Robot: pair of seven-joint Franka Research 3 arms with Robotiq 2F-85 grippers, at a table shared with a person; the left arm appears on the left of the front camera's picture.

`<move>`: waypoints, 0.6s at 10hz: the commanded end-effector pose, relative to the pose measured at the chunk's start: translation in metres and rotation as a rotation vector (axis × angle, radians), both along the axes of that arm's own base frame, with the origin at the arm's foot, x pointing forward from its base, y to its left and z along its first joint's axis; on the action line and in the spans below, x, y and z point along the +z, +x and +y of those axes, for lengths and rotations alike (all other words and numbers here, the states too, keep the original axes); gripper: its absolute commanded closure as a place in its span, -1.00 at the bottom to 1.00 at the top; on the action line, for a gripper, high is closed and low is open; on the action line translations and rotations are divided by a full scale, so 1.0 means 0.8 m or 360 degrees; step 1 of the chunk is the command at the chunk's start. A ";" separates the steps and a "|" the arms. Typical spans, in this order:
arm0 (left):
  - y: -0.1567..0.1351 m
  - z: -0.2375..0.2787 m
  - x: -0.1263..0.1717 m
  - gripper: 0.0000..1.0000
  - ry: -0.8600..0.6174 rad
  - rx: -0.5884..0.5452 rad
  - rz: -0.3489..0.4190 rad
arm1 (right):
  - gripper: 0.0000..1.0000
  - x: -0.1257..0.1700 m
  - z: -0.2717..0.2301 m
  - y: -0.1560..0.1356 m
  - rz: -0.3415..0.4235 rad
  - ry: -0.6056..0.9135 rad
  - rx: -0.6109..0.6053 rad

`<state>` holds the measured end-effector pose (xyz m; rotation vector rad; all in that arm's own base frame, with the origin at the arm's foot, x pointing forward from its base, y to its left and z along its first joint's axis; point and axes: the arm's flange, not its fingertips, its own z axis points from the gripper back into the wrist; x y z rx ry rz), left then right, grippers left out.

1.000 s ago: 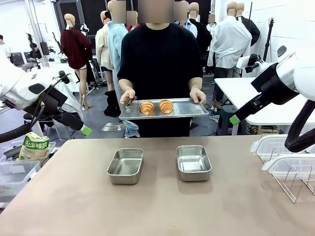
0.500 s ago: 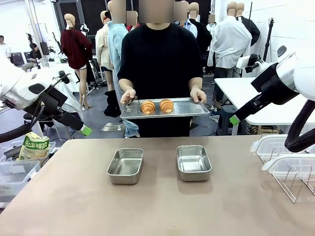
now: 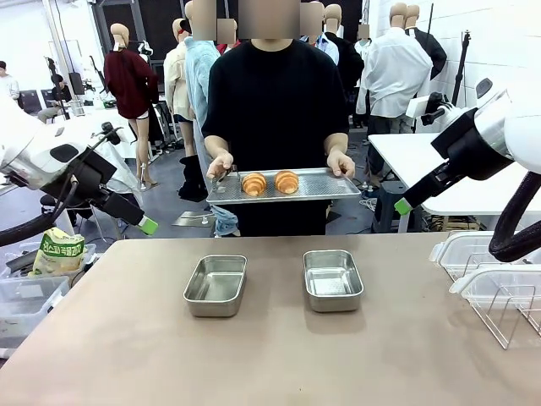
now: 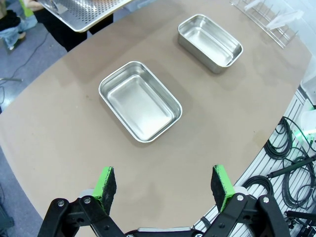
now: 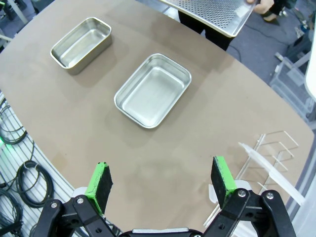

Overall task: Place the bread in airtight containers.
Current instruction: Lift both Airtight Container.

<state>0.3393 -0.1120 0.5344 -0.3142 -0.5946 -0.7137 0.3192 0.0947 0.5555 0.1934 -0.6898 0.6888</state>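
Two golden-orange ridged rolls [image 3: 253, 183] sit on the person's perforated metal tray [image 3: 325, 184], upper centre.
The left gripper [image 4: 163, 183] and right gripper [image 5: 160, 180] gape empty; that hand-held tray may wobble, spilling them short of the rectangular steel tins [image 3: 215, 285].

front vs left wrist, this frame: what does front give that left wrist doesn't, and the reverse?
Front: two rolls on the tray that the person holds, plus a snack bag. Left wrist: the left hand open above the table, and cables past the table's edge. Shared: both tins, empty, and the perforated tray.
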 end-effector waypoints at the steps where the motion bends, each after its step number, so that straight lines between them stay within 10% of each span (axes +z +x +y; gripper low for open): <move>1: 0.015 -0.005 -0.008 -1.00 -0.0043 0.0063 0.0080 | -1.00 -0.003 0.000 -0.001 0.0010 0.0011 0.0009; 5: 0.065 -0.025 -0.031 -1.00 -0.0050 0.0205 0.0232 | -1.00 0.000 0.000 0.000 0.0000 0.0000 0.0000; 6: 0.076 -0.028 -0.045 -1.00 -0.0038 0.0267 0.0263 | -1.00 0.060 0.003 -0.025 -0.0185 -0.0202 -0.0254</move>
